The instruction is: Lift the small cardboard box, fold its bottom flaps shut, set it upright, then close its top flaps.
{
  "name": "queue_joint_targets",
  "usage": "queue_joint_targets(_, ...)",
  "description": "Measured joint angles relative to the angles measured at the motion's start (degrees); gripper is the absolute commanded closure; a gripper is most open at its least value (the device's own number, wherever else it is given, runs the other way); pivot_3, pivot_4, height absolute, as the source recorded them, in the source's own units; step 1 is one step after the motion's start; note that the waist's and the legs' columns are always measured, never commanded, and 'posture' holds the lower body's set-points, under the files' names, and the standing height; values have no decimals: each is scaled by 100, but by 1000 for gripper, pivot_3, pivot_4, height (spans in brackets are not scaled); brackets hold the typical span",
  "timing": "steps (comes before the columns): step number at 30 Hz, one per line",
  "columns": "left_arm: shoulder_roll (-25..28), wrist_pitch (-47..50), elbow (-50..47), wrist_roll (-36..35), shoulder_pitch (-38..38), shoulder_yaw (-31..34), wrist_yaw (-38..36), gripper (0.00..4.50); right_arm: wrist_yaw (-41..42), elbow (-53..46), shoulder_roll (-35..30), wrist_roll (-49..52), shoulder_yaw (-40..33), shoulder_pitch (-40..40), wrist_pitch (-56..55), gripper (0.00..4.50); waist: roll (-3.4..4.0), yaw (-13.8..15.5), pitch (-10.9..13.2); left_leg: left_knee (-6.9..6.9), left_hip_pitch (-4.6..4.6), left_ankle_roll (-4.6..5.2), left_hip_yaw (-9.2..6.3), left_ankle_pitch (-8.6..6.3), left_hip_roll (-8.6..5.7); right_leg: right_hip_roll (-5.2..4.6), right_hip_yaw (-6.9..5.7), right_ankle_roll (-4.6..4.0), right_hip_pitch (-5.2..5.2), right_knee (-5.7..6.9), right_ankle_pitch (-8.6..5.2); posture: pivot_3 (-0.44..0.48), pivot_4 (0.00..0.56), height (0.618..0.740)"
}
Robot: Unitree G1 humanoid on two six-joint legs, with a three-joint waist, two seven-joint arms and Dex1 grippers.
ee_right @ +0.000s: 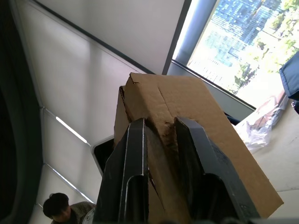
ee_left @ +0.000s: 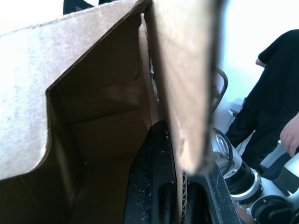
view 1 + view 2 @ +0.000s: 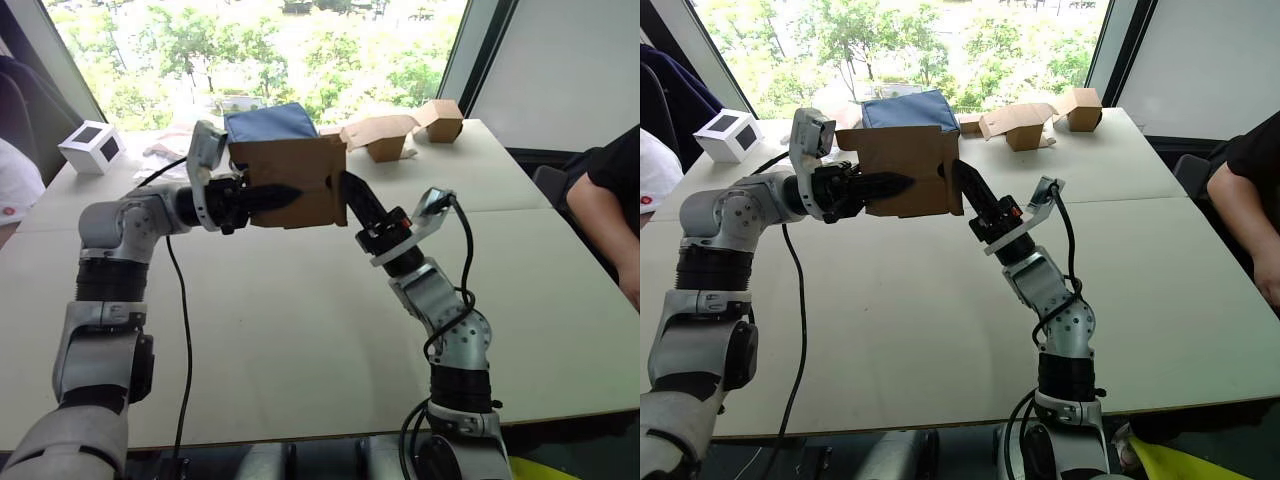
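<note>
The small cardboard box (image 3: pixel 290 180) is held up in the air above the table (image 3: pixel 300 330), between the two arms, with one plain brown wall facing the head camera. It sits over the far half of the table, clear of the surface. In the left wrist view the box's open end faces the camera: its hollow inside shows, and a flap (image 2: pixel 28 102) stands out at the side of the opening, not folded in.

The left gripper (image 3: pixel 268 196) reaches in from the robot's left at mid-height of the box. Its fingers (image 2: pixel 152 186) are clamped on one wall of the box, one finger inside and the other outside, with the cardboard edge between them.

The right gripper (image 3: pixel 350 195) comes up from below at the box's right edge. In the right wrist view its two fingers (image 1: pixel 133 172) lie against the cardboard, a little apart, with a crumpled bit of the box's corner between them; they appear to be pinching that edge.

Behind the box lies a blue bag (image 3: pixel 270 120), just past its top edge. Farther along the far side of the table stand some lighter cardboard boxes (image 3: pixel 400 130), grouped together with flaps open. A white cube (image 3: pixel 92 146) with dark panels sits near the far left corner. A person in black (image 3: pixel 610 200) sits at the table's right side, and another person (image 1: pixel 60 207) shows low in the right wrist view
</note>
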Motion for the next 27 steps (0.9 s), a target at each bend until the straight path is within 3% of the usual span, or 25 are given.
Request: queue_joint_targets(27,32,-53,-39,100,95,8,82,4500,-197,238,284,-178,59,-173,-309,3559,3,-2,1,-2,-3,-6,1,3,0,-1,2,-1,-11,6,0,0,150,740)
